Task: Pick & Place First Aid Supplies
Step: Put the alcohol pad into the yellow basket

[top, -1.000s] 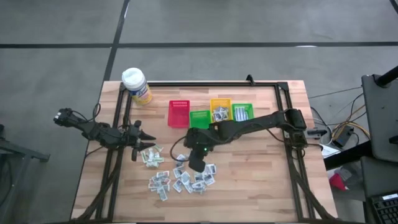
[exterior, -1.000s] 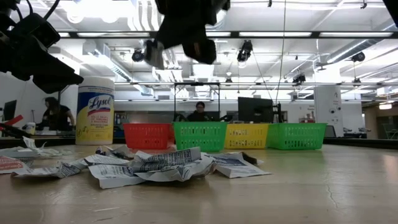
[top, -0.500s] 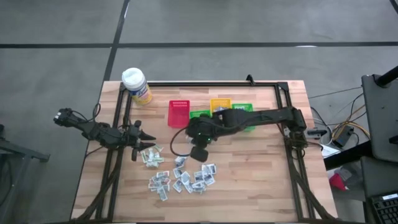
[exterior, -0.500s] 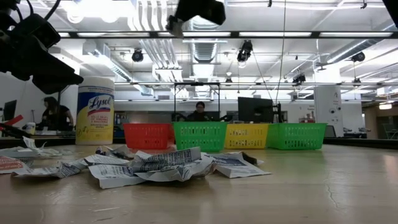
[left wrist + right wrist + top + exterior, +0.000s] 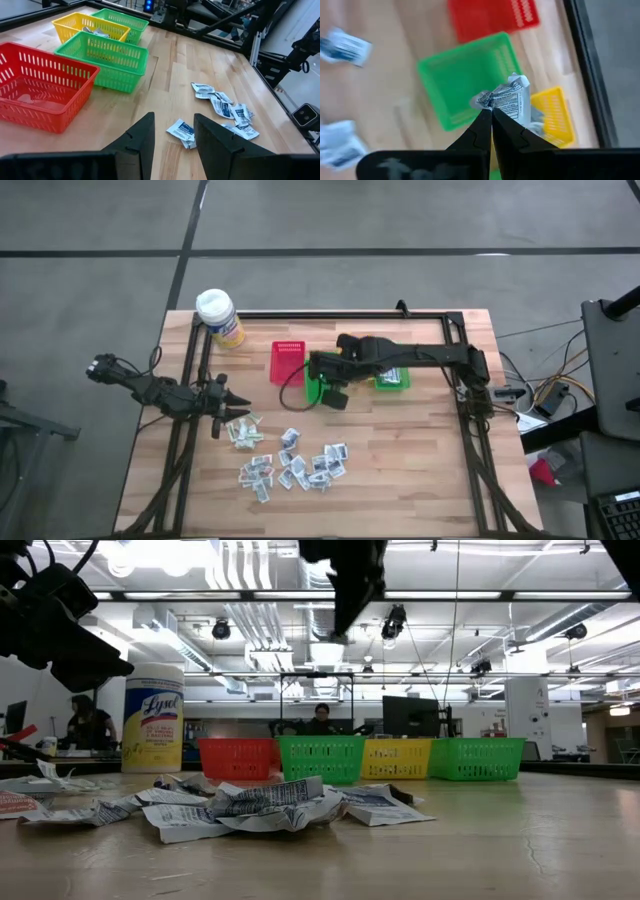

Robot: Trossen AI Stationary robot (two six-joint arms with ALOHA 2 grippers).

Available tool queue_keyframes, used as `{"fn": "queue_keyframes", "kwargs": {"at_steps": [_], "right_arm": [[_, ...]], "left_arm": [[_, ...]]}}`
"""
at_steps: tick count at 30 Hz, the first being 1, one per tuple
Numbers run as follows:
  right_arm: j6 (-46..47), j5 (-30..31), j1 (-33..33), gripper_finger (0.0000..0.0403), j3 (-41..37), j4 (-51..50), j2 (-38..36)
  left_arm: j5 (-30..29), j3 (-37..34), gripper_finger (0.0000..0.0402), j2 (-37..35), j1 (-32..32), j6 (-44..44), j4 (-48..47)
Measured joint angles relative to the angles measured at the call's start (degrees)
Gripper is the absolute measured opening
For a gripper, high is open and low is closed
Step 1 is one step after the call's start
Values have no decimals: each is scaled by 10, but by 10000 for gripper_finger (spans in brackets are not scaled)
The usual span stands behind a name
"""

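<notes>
The first aid supplies, small white packets (image 5: 292,465), lie scattered on the wooden table near its front middle, and they show in the low view (image 5: 250,805) and the left wrist view (image 5: 225,107). My right gripper (image 5: 491,112) hangs high over the near green bin (image 5: 465,85), shut on one crinkly white packet (image 5: 509,100). My left gripper (image 5: 174,135) stays open at the table's left (image 5: 232,400), just left of the packets, with nothing between its fingers. My right gripper pinches the packet by one crumpled edge (image 5: 490,101) between its two fingertips. The fingers slant down from above. The rest of the packet sticks out past the fingertips, lifted clear, high above the green bin.
Four small bins stand in a row at the table's far middle: red (image 5: 288,362), green (image 5: 316,388), yellow (image 5: 90,27) and another green (image 5: 392,378). A yellow wipes canister (image 5: 220,317) stands at the far left corner. A dark frame (image 5: 440,315) runs along the table's edges.
My right gripper has risen from the pile of packets and gone toward the table's far edge, to above the near green bin, carrying one packet with it. Its wrist has turned and tipped on the way. It stayed shut.
</notes>
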Motion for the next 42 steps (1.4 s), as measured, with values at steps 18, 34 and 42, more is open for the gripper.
{"fn": "queue_keyframes", "kwargs": {"at_steps": [18,34,42], "right_arm": [[-185,-110,-191,8,-129,54,0],[-193,-184,-229,8,-264,137,2],[-182,-183,-230,8,-269,163,2]], "left_arm": [[-16,0,131,0,0,3,-1],[-50,0,131,0,0,2,-2],[-50,0,131,0,0,2,-1]]}}
